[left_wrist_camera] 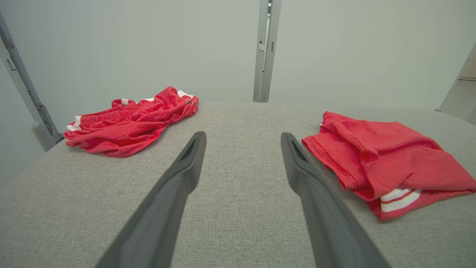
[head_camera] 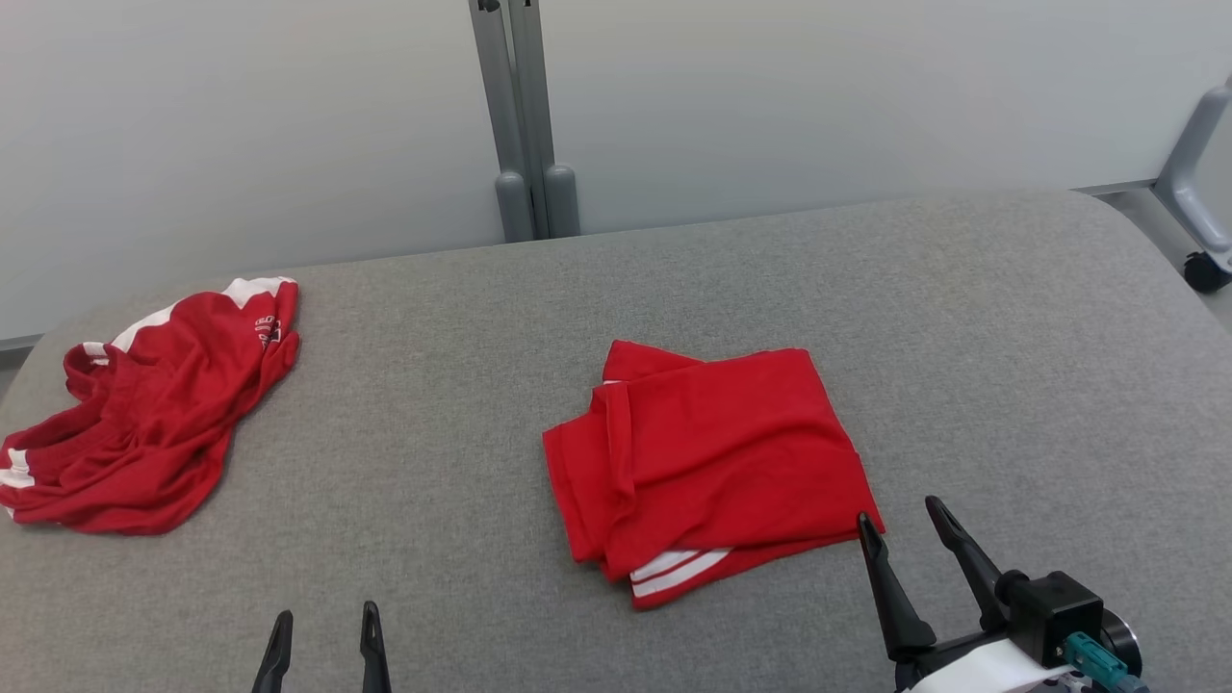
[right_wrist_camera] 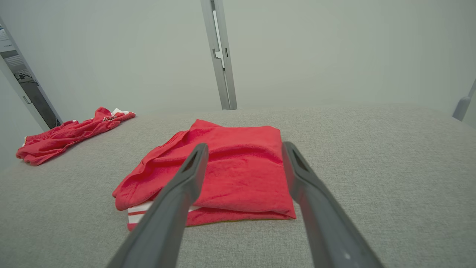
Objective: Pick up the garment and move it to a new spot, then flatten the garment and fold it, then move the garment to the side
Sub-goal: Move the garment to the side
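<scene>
Garment [head_camera: 712, 452], red: lies folded at the middle of the worktop [head_camera: 1011, 337]. Looks soft, light and limp, likely to unfold if lifted by one layer; best pinched through every layer on the side toward the worktop's near edge. Both pairs of jaws stand wide, empty.

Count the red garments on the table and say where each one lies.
2. The folded garment lies in the middle of the table, just ahead of the right gripper. The crumpled garment lies near its left edge. No others seem hidden.
</scene>
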Robot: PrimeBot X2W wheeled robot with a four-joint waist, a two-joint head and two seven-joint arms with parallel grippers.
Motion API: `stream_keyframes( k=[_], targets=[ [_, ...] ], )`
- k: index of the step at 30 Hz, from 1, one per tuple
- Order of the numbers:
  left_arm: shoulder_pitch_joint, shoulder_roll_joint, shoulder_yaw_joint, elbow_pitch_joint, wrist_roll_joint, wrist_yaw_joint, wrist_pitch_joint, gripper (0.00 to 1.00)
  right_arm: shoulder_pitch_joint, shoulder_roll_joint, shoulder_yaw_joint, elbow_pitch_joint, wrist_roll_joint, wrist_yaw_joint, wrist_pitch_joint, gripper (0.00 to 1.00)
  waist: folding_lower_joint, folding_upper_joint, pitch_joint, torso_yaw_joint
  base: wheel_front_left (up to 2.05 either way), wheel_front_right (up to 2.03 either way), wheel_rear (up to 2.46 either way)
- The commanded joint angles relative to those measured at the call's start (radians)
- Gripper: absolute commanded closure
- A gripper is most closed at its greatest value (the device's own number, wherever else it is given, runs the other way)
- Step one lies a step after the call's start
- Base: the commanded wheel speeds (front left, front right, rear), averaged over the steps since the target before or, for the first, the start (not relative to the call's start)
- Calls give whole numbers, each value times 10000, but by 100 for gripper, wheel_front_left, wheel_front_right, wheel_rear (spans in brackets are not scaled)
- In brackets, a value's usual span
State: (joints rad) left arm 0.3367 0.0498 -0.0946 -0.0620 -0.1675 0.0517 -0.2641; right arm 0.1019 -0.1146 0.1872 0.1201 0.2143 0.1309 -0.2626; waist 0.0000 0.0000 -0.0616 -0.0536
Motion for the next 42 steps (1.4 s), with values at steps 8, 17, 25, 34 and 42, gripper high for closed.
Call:
stream_keyframes(
  k=[8, 17, 25, 34, 42],
  targets=[
    [-111, 16, -12, 33, 20, 18, -1, 0, -73, 5, 26, 18, -68, -5, -27, 0, 0, 0, 133, 142, 0, 0, 0],
    [-406, 16, -166, 2, 174, -88, 0, 0, -726, -330, 267, 372, 306, -5, -27, 0, 0, 0, 593, 333, 0, 0, 0],
    [-1024, 16, -494, 113, 281, -269, 0, 0, -2358, -1226, 588, 1332, 2203, -7, -27, 0, 0, 0, 1545, 669, 0, 0, 0],
    [-1847, 15, -747, -119, 358, -335, -1, 0, -3922, -3236, 2231, 2509, 6647, -4, 510, 0, 0, 0, 2715, 1226, 0, 0, 0],
    [-2257, 15, -854, -150, 458, -335, -1, 0, -4690, -4628, 3284, 2264, 10327, -2, 2254, 0, 0, 0, 3416, 1469, 0, 0, 0]
  ],
)
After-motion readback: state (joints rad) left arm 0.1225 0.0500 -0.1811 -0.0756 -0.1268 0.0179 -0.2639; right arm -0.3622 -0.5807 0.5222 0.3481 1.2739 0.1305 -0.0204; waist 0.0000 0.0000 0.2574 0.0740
